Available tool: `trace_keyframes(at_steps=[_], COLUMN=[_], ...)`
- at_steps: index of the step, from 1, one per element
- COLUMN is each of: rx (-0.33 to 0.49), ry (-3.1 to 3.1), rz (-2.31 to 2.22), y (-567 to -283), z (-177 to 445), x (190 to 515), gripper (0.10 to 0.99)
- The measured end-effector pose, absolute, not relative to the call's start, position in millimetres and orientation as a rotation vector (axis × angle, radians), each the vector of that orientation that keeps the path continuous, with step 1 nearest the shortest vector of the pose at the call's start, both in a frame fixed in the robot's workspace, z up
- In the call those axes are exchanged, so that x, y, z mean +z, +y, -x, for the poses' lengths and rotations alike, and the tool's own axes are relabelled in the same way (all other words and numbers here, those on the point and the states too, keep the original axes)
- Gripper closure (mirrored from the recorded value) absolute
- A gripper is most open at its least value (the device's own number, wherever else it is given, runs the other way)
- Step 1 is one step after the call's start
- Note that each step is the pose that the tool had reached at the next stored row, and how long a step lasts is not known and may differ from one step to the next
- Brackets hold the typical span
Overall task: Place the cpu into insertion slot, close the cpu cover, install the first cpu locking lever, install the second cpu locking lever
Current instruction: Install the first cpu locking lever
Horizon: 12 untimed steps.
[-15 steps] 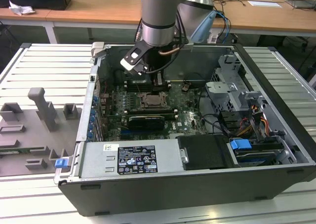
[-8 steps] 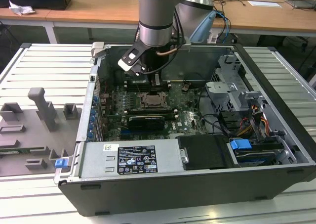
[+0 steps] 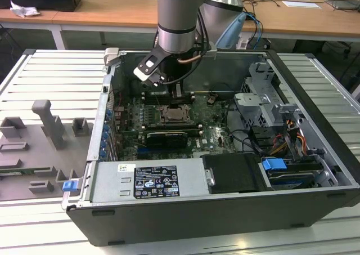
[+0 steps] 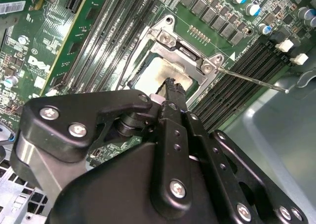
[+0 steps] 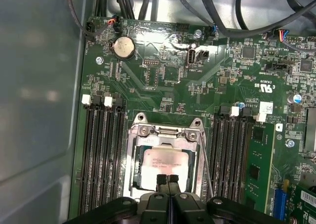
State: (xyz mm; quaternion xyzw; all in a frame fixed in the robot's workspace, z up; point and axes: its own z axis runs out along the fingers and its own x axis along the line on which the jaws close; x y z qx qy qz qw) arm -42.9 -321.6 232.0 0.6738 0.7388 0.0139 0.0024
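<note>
Hangs just over the insertion slot (image 5: 168,131) with gripper (image 5: 168,178) pinched narrow, gripping nothing. Shows the cpu (image 5: 163,158) seated inside that slot, cpu cover (image 5: 134,155) flat around it, thin lever (image 4: 252,79) angling off the slot's corner.

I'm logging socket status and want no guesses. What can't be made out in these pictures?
First wrist view: the gripper hides the edge of the cpu and the cpu cover nearest it.
Second wrist view: the gripper's body covers part of the cpu; contact cannot be told.
Exterior view: the insertion slot is too small to show how it is latched.
</note>
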Motion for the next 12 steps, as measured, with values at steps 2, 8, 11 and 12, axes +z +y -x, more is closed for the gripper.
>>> trace_keyframes(at_steps=[2, 8, 11, 12], rx=[0.044, 0.044, 0.044, 0.044], ry=[2.317, 2.317, 2.317, 2.317], rz=[-2.114, -2.114, -2.114, -2.114], y=[-321, -322, -322, -322], z=[43, 43, 43, 43], x=[235, 238, 245, 247], gripper=[0.980, 0.980, 0.980, 0.980])
